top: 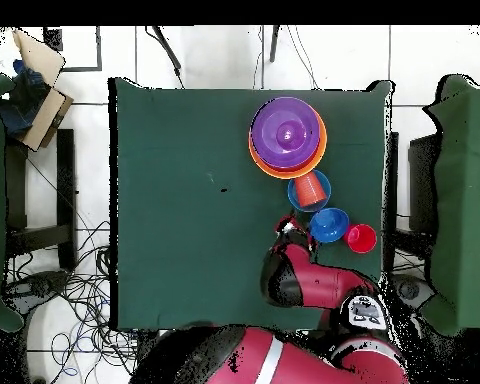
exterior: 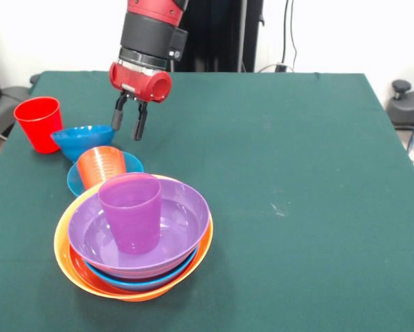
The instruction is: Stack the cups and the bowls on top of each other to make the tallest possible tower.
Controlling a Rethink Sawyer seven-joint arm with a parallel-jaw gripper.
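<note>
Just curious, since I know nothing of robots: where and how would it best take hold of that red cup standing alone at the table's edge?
Probably by the rim, from straight above. The red cup stands upright, mouth open upward, so one finger of the open pincer could slip inside and one outside its thin wall. The small blue bowl sits close on one side, so gripping the rim's far side looks safest.

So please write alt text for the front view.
An open gripper hangs above a green table, beside a blue bowl and red cup. In front, a purple cup stands in a purple bowl nested in larger bowls; behind them, an orange cup sits in another blue bowl.
</note>
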